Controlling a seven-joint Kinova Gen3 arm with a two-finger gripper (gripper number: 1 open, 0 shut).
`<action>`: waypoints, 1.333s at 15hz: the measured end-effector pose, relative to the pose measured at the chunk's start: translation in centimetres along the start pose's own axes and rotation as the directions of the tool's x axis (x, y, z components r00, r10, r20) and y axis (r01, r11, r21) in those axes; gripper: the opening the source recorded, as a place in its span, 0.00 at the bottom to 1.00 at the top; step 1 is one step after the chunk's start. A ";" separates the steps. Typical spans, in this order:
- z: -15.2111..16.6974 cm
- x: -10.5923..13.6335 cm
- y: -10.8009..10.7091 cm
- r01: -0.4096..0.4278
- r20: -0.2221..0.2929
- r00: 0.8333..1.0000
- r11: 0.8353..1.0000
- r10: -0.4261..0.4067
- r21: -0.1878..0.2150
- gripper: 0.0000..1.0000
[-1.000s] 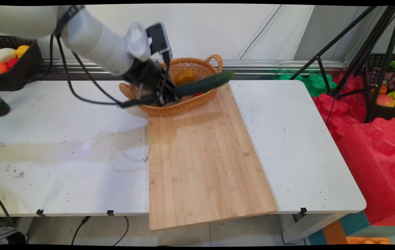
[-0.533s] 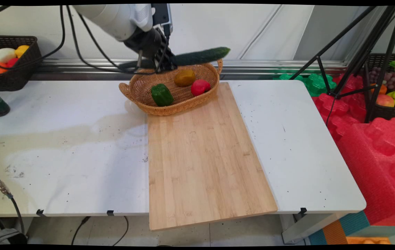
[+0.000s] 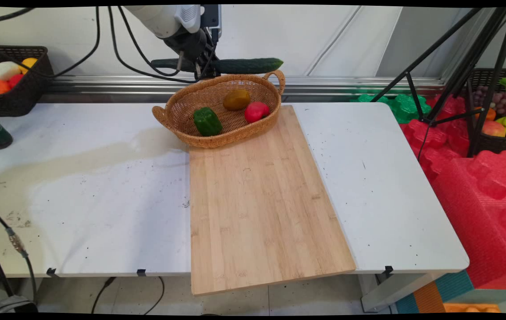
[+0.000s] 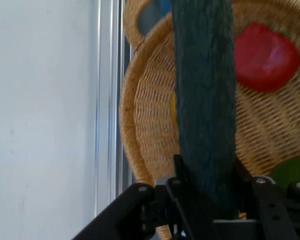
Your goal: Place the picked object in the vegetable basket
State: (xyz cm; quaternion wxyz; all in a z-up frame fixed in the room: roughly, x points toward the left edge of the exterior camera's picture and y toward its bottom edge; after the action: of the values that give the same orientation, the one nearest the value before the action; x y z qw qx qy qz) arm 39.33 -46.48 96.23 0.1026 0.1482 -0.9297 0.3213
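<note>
The big white table fills most of the main view. A long wooden board lies down the middle of it, and its near end sticks out a bit past the table's front edge. A woven basket sits at the top of the board, partly on the board and partly on the table.

High up at the top middle of the main view, the black gripper is closed around a long dark green cucumber. It grips the cucumber near its middle, so the cucumber sticks out flat to both left and right. The cucumber hangs in the air just above the basket's back rim and does not touch it. In the hand view the cucumber runs straight up from between the fingers, with the basket below it.

Inside the basket lie three smaller things. There is a green pepper on the left, a brownish-yellow fruit at the back and a red fruit on the right. They rest apart from each other.

At the upper left, a dark basket holds more play food. On the right stand a black tripod, red foam pieces and another box of fruit. A pale wall is behind it all.
</note>
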 end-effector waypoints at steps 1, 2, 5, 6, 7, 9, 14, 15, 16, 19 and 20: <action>0.8 -0.3 -0.5 -0.007 0.013 1.000 1.000 0.007 -0.004 0.00; 1.7 -0.5 -1.0 -0.017 0.026 1.000 1.000 0.017 -0.010 0.00; 4.2 -1.4 -2.0 -0.041 0.055 0.998 0.998 0.043 -0.039 0.00; 4.8 -1.6 -2.1 -0.045 0.062 0.997 0.998 0.048 -0.047 0.00; 5.2 -1.7 -2.1 -0.047 0.067 0.996 0.998 0.051 -0.052 0.00; 6.5 -2.1 -2.3 -0.052 0.081 0.995 0.996 0.058 -0.070 0.00; 8.6 -2.5 -2.1 -0.050 0.097 0.994 0.993 0.060 -0.104 0.00; 9.0 -2.6 -1.9 -0.050 0.098 0.993 0.993 0.061 -0.112 0.00; 9.3 -2.6 -1.8 -0.050 0.099 0.993 0.992 0.062 -0.119 0.00; 10.0 -2.6 -1.5 -0.050 0.098 0.993 0.990 0.064 -0.133 1.00; 10.1 -2.5 -1.5 -0.051 0.095 0.993 0.989 0.064 -0.135 1.00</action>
State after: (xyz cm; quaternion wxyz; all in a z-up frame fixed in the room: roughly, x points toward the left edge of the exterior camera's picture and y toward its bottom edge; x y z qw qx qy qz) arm 41.17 -53.44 88.52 0.0569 0.1299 -0.9568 0.2538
